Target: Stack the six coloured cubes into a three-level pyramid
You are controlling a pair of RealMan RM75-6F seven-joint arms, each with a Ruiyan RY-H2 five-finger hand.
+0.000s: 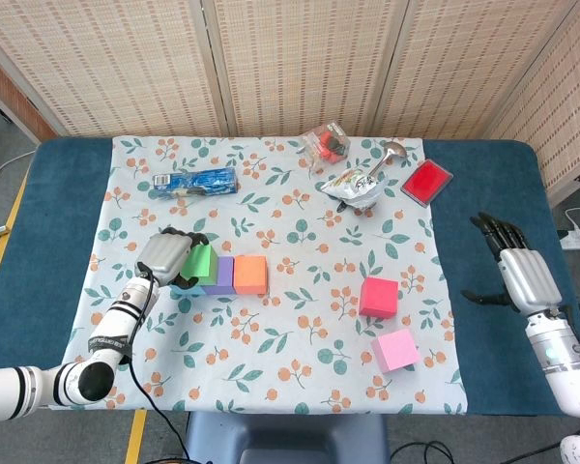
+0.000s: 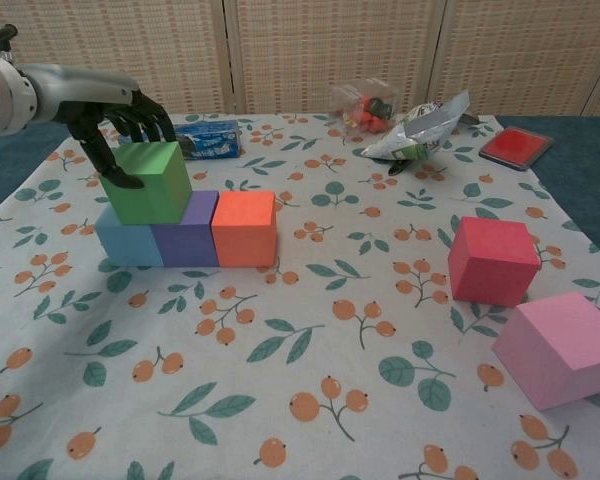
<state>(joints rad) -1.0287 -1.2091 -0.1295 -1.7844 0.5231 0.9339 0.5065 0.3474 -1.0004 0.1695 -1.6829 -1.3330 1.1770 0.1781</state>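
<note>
Base row, done: light blue foam cube [image 2: 128, 243], purple foam cube [image 2: 188, 236] and orange foam cube [image 2: 245, 228], touching side by side on your floral tablecloth [image 2: 310, 400].
Second level, begun: green foam cube [image 2: 147, 182] resting across blue and purple; your left hand [image 2: 115, 122] grips it, fingers draped over top and side.
Left to place, by my judgement: red foam cube [image 2: 492, 261] and pink foam cube [image 2: 562, 346], both well apart from the row.
Right hand [image 1: 517, 271]: empty, fingers spread.
Containers: clear plastic tub [image 2: 365, 103] holding small coloured pieces; crumpled silver snack bag [image 2: 420, 129], contents unseen
</note>
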